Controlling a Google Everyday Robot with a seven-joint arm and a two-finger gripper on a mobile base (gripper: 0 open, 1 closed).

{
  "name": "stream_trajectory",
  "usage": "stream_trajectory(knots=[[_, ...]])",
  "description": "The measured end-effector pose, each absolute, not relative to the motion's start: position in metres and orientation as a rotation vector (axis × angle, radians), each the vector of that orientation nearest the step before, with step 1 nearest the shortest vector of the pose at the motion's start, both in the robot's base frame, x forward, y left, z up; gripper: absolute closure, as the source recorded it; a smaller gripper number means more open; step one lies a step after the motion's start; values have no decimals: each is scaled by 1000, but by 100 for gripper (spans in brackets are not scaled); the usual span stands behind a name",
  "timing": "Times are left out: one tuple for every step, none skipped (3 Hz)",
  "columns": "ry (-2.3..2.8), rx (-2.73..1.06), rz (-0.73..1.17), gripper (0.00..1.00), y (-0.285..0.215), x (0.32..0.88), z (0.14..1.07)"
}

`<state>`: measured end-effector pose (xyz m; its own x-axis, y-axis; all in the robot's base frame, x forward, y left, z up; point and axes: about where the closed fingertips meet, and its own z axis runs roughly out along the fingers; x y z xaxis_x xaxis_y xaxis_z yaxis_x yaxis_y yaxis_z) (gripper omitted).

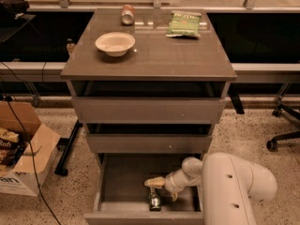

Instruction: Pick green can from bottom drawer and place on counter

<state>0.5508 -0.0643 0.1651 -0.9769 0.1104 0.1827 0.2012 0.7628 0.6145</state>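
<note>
One green can (154, 202) rests near the front wall of the open bottom drawer (124, 182), just frontward of the gripper (163, 190), whose jaws look spread and empty, so closing on it likely needs a short frontward shift; upright or lying is unclear.

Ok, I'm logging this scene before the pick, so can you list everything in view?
bottom drawer: one, grey-brown, pulled open, lowest of three.
green can: one, dark green, inside bottom drawer near its front.
counter: one, grey-brown, cabinet top.
bowl: one, cream, counter's left side.
red can: one, red-orange, lying at counter's back edge.
chip bag: one, green, counter's back right.
cardboard box: one, brown, floor at left.
chair base: one, black, floor at right.
arm: one, white, lower right.
gripper: one, cream, inside bottom drawer, close by the green can.
</note>
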Motion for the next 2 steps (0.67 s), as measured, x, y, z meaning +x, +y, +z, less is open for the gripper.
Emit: stream_trajectory(knots=[[-2788,-269,-1009,0,-56,546,152],[-2758,-267,-1012,4,-44,540,144]])
